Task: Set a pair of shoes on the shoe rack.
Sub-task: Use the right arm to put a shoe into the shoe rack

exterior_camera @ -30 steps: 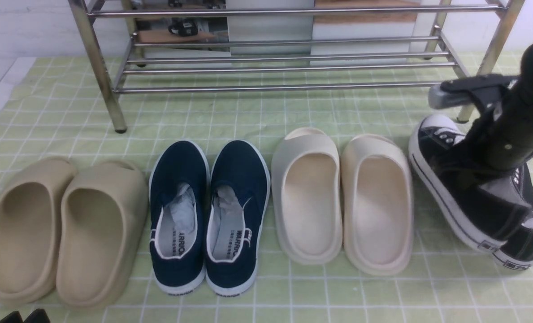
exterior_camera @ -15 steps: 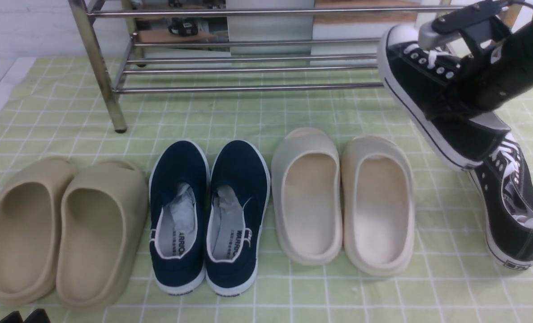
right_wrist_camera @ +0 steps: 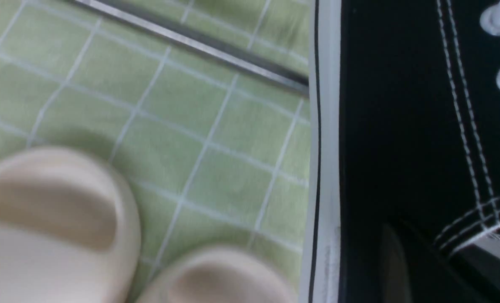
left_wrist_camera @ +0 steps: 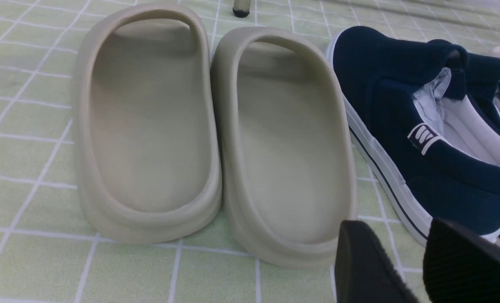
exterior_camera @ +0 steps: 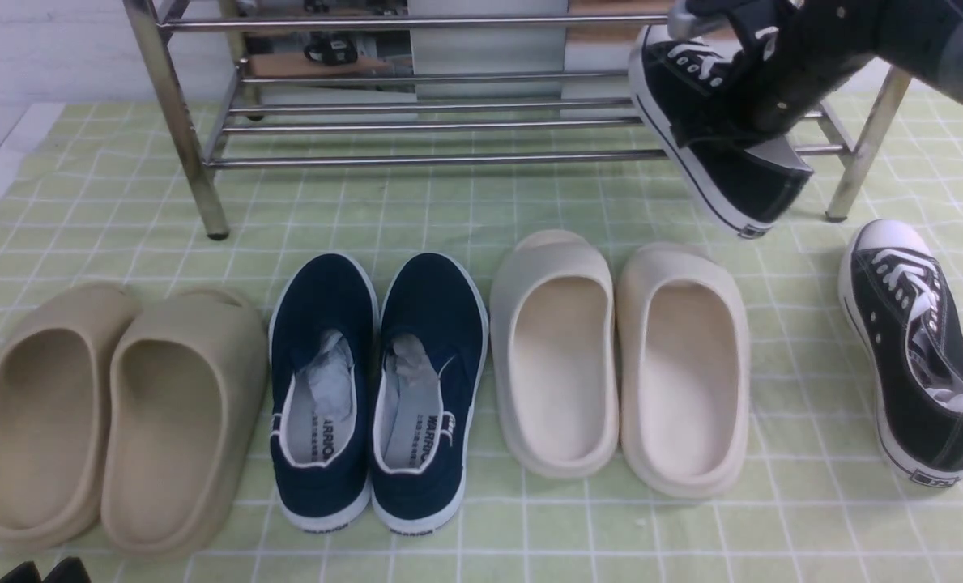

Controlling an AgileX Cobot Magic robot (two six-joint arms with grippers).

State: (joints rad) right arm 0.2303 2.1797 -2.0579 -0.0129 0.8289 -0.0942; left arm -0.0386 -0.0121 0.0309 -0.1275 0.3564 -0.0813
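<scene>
Clamped one black sneaker (exterior_camera: 736, 182) in the right gripper (exterior_camera: 744, 113), aloft, toe up, at the right end of the shoe rack (exterior_camera: 465, 121). Spotted its mate (exterior_camera: 914, 356) flat on the cloth (exterior_camera: 481, 202) before the rack's right leg. Saw left gripper (left_wrist_camera: 405, 252) jaws parted, empty, well before the rack's left end.

1 black sneaker (exterior_camera: 716, 162) tilted before steel rack (exterior_camera: 449, 158); 2nd sneaker (exterior_camera: 914, 356) lies flat.

Green checked cloth (exterior_camera: 481, 202) covers the surface. On it, left to right: tan slides (exterior_camera: 181, 421), navy slip-ons (exterior_camera: 323, 316), cream slides (exterior_camera: 558, 364), each pair side by side. One black canvas sneaker (exterior_camera: 914, 356) lies far right. Shoe rack (exterior_camera: 177, 121) legs stand behind.
</scene>
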